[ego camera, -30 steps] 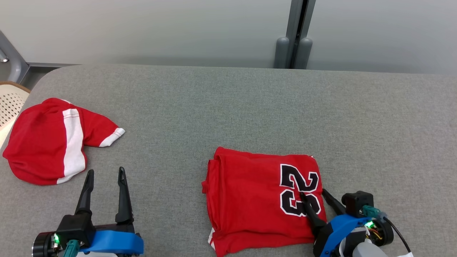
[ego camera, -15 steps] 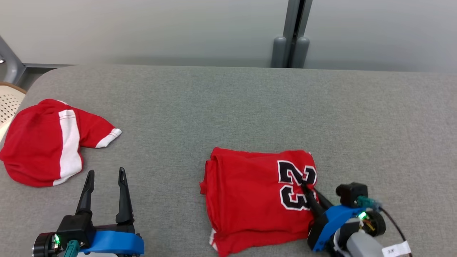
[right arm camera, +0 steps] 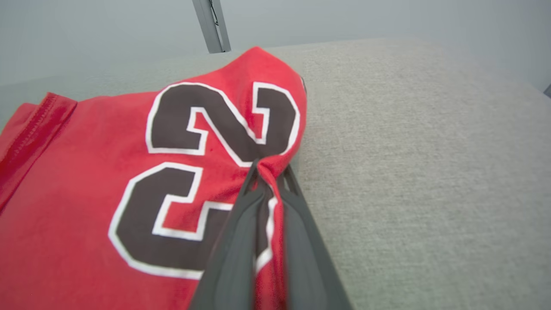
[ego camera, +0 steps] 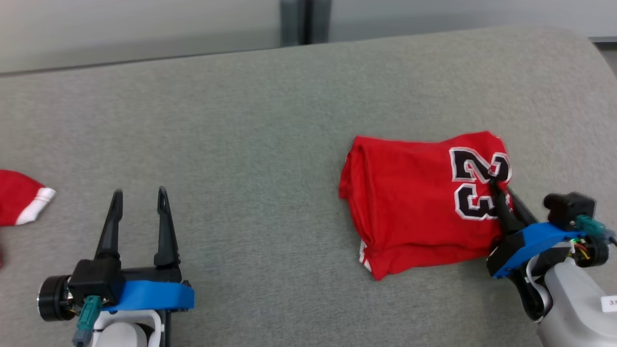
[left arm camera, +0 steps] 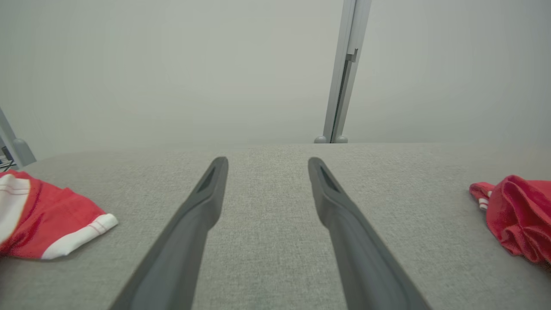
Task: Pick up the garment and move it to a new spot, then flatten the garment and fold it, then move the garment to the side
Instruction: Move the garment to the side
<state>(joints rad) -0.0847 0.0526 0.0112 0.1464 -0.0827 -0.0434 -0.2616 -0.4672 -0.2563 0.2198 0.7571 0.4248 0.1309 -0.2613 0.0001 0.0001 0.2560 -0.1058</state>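
Garment (ego camera: 409, 212) — red jersey of soft, matte knit, folded into a rough rectangle with stacked layers showing along its near and left edges; lying on the right half of the table (ego camera: 241, 120), a grey top covered in coarse woven cloth, rounded at the far right corner; marked near the right edge with a blocky black 23 (ego camera: 477, 185), outlined in white and turned sideways in the head view; trimmed with a sliver of white at the near left corner; mostly flat, yet gathered into a small raised peak at the right edge, with creases running into the numerals; from the left wrist, a rumpled red mound at the right margin. Right gripper (ego camera: 496, 185) — two long, dark, tapering fingers (right arm camera: 232, 258) on a blue bracket, drawn almost together and pinching that raised fold of the garment's right edge; red and white-edged cloth squeezed between them from the tips downward; set low over the table and angled in from the right. Left gripper (ego camera: 140, 193) spread wide, holding nothing, with bare grey weave between its fingers; at the near left, well apart from the garment. Second red piece (ego camera: 24, 205) with a white ribbed cuff, at the far left edge of the table, clear of both grippers.
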